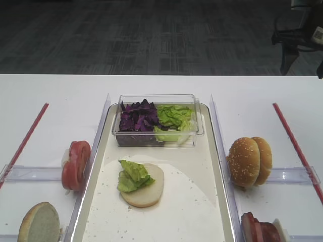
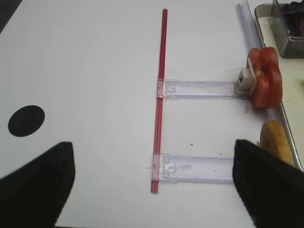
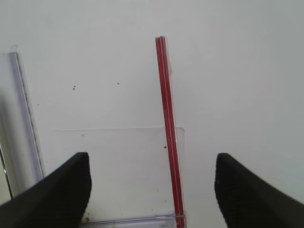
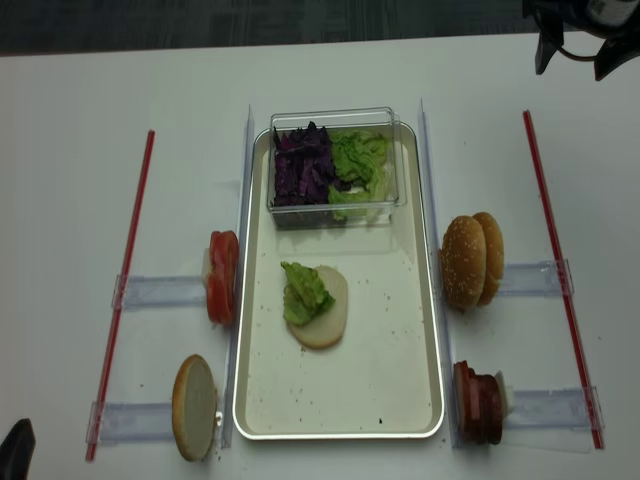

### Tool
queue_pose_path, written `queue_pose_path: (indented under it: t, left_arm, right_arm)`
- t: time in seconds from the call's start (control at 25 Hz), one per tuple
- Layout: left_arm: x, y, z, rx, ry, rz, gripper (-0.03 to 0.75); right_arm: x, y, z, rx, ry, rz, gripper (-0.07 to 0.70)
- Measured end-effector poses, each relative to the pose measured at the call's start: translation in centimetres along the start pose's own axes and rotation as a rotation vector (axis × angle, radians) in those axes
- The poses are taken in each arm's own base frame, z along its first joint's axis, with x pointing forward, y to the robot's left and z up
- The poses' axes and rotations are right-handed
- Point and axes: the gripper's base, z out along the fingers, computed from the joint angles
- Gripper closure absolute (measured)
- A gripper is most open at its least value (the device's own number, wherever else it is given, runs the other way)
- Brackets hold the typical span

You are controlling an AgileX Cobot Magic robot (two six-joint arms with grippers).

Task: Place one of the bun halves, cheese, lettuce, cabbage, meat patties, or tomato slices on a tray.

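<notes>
Tray [image 4: 430,330] sits centre table with a pale bun half [image 4: 326,310] cut face up on its floor and one lettuce [image 4: 303,292] leaf laid on it, overlapping the left part, so the stack looks started and, my guess, ready for the next layer. Clear tub [image 4: 335,205] rests across the far end of the tray, purple cabbage [image 4: 303,165] on the left, more green leaf on the right. Supplies are parked on edge outside the tray against clear plastic holders, probably so a claw can pinch one piece off the row: tomato slices [image 4: 222,276] and a plain bun half [image 4: 194,406] on the left, sesame bun halves [image 4: 472,257] and meat patties [image 4: 477,402] on the right. Red strips [image 4: 558,270] mark the outer limits each side. Right gripper [image 3: 152,185]: fingers spread wide, nothing between them, hovering above bare table and a red strip, well apart from any food. Left gripper [image 2: 152,183]: also wide, empty, over the table beside the left red strip, tomato slices off toward the tray side. Neither claw touches anything.
</notes>
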Motion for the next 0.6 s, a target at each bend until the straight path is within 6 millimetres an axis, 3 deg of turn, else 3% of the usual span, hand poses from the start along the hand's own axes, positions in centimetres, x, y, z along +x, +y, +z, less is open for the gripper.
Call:
queue_pose_path:
  t: [0.32,0.6]
  left_arm:
    - [0.0,0.0,0.0,0.000,0.000,0.000,0.097]
    - [0.0,0.0,0.0,0.000,0.000,0.000,0.097]
  right_arm:
    - [0.6,0.1,-0.7,-0.015,-0.004,-0.001,0.069]
    - [4.8,-0.3,-0.6,-0.007,0.087,-0.012,0.070]
